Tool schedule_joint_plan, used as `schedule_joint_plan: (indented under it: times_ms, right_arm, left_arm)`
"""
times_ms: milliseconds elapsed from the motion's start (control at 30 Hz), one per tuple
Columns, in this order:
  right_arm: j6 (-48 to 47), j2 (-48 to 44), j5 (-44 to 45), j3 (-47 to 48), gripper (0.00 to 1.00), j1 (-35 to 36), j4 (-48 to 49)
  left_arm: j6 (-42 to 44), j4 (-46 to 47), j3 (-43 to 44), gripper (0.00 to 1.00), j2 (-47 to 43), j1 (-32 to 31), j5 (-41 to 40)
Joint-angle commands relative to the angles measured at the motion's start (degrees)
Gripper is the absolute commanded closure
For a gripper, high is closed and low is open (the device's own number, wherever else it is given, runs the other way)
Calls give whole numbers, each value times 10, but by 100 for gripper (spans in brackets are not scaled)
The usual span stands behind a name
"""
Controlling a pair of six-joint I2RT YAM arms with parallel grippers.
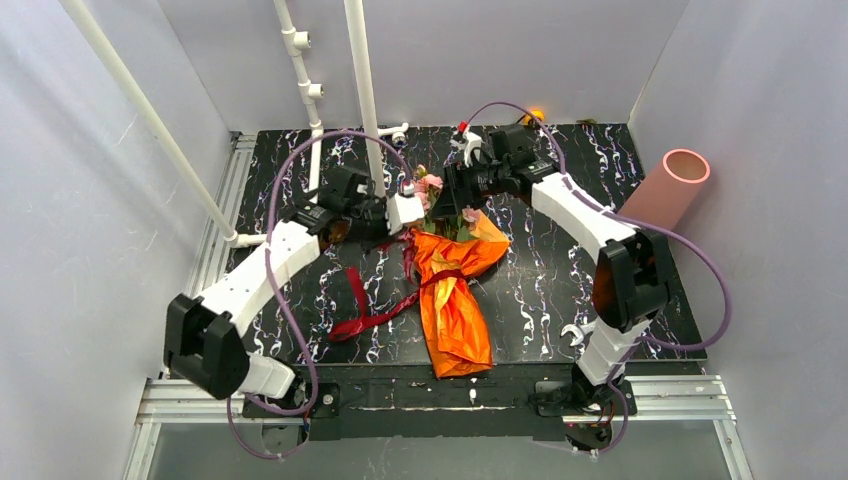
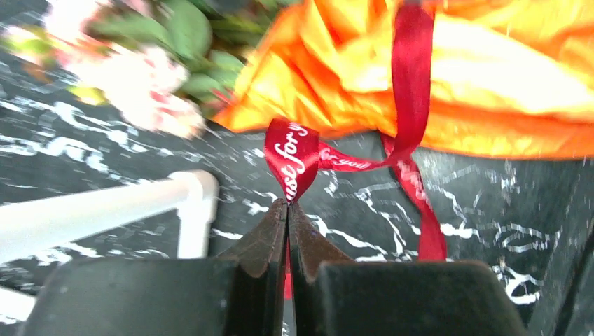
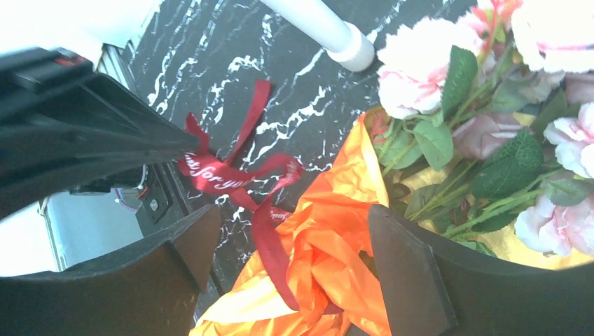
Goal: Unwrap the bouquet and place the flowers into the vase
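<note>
Surface: black desk (image 1: 570,290), white-veined. The bouquet (image 1: 455,300) lies mid-desk, orange wrap toward the near edge, blooms toward the far side. Its red ribbon (image 1: 357,290) trails left across the surface. The vase (image 1: 668,190) sits tilted at the right edge, against the wall. A white pipe (image 1: 362,90) stands far-left.

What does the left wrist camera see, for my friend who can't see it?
The left claw is pinched shut on a loop of dark red ribbon with white writing. The ribbon runs up across crinkly orange paper, with blurry pink flowers at the top left and a white pipe lower left.
</note>
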Motion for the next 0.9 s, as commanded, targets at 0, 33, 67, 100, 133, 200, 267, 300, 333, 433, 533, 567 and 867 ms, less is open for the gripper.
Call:
schedule_joint_plan:
  times_ms: [0,33,67,100,133,200,267,300,333,433,533,567,867]
  right_arm:
    - [-17,-58,-35,0,14,0,34]
    - [-17,-68,-39,-8,13,0,40]
    - [-17,-78,-45,-19,12,1,48]
    - [-16,-87,-48,-28,12,1,58]
    - [-16,-99,-54,-36,11,1,68]
    - [-18,-114,-64,-49,10,2,84]
    - [-25,-126,-72,-58,9,4,93]
    - [-31,-133,-74,-61,9,5,96]
    - [-37,-137,-75,-65,8,6,99]
    - [-52,-148,-74,-73,8,15,111]
    - [-64,-151,-63,-79,9,26,115]
    - [-65,-151,-59,-81,11,27,119]
    - [-63,-139,-3,-72,99,27,112]
  left_arm:
    - [-100,27,68,100,-53,6,24]
    - [-115,32,85,100,-56,6,23]
    - [-132,32,106,100,-55,6,23]
    - [-148,32,130,100,-52,6,21]
    - [-164,32,155,100,-47,6,21]
    - [-197,33,206,100,-35,6,16]
    - [-226,34,267,100,-20,7,13]
    - [-236,33,292,100,-11,7,15]
    - [-243,32,316,100,-3,7,16]
    - [-260,28,372,100,18,7,25]
    - [-275,29,408,100,32,7,26]
    - [-280,30,416,100,36,7,25]
    - [-307,46,457,100,52,12,15]
